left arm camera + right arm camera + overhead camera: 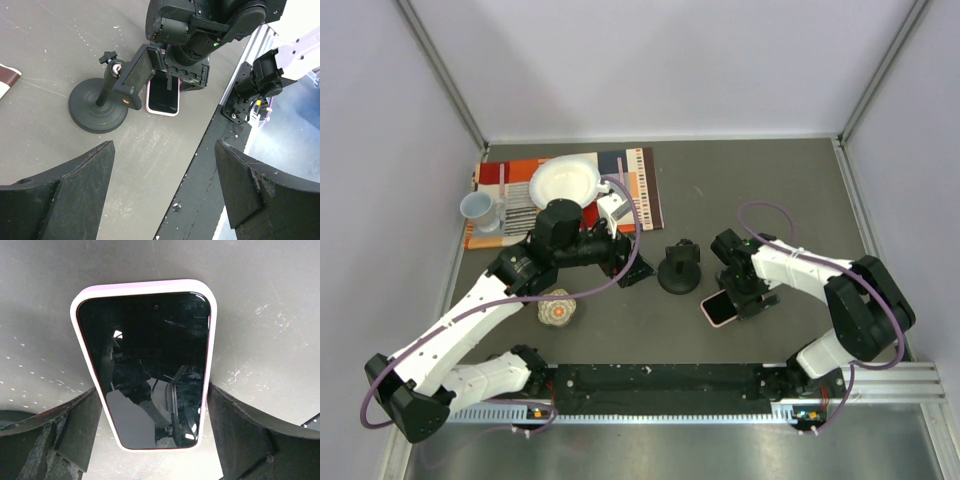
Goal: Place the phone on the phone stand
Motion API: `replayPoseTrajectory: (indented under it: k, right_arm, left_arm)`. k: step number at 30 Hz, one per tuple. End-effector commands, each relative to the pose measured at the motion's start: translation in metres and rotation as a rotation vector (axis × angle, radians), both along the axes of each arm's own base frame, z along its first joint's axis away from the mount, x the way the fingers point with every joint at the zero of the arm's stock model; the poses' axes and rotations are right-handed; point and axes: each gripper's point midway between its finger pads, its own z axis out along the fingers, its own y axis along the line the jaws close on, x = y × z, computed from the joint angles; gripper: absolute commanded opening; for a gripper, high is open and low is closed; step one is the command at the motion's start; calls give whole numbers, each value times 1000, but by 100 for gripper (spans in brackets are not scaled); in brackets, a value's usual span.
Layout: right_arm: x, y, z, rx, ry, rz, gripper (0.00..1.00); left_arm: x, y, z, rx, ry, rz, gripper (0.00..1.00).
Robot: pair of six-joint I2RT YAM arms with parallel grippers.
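Workspace seen from above and from both wrists. The phone (719, 309) is laid flat on the grey table (770, 190), screen up, at 4 o'clock from the phone stand (678, 271) and just beside its round base, apart from it. The cradle of the stand is seen unoccupied and tilted on its short stem. The right gripper (155, 392) is lowered over the 3 o'clock end of the phone. Its two fingers (75, 425) are set astride the pink case and are closing on both long edges (the far end of the phone is left uncovered in the wrist view). The phone is not raised from the table. The left gripper (164, 165) is held at 9 o'clock from the stand, near it and pointed toward it. Its jaws are spread wide, and nothing is held between them. At 10 o'clock from the stand, a striped placemat (642, 190) is spread at the far left, with a white plate (565, 183) resting on it and a pale mug (480, 210) at its 9 o'clock edge. A small patterned coaster (558, 309) is placed at 8 o'clock from the stand, beside the left arm.
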Motion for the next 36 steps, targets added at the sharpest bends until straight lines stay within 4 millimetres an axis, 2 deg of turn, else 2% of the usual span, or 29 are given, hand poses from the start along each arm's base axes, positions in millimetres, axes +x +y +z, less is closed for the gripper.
replayPoseTrajectory:
  k: [1, 3, 7, 9, 10, 13, 28, 36]
  right_arm:
    - [-14, -9, -23, -34, 68, -12, 79]
    - [-14, -9, -24, -33, 70, -9, 76]
    - [-12, -12, -24, -44, 60, 3, 31]
    - [-11, -12, -23, -45, 50, 8, 26]
    - [-10, -11, -23, -45, 46, 14, 17]
    - [-5, -13, -19, -54, 24, 38, 0]
    - [10, -27, 13, -69, -192, 167, 0]
    - [20, -30, 32, -96, -266, 258, 0]
  left_arm:
    - [2, -3, 10, -29, -44, -5, 86]
    - [2, -3, 10, -28, -44, -4, 86]
    - [6, -1, 9, -17, -53, 13, 86]
    - [9, 1, 7, -9, -56, 28, 86]
    - [10, 1, 6, -5, -55, 30, 86]
    - [13, 1, 5, 0, -58, 42, 86]
    - [19, 5, 1, 16, -59, 70, 86]
    - [15, 8, 21, -46, -134, 71, 86]
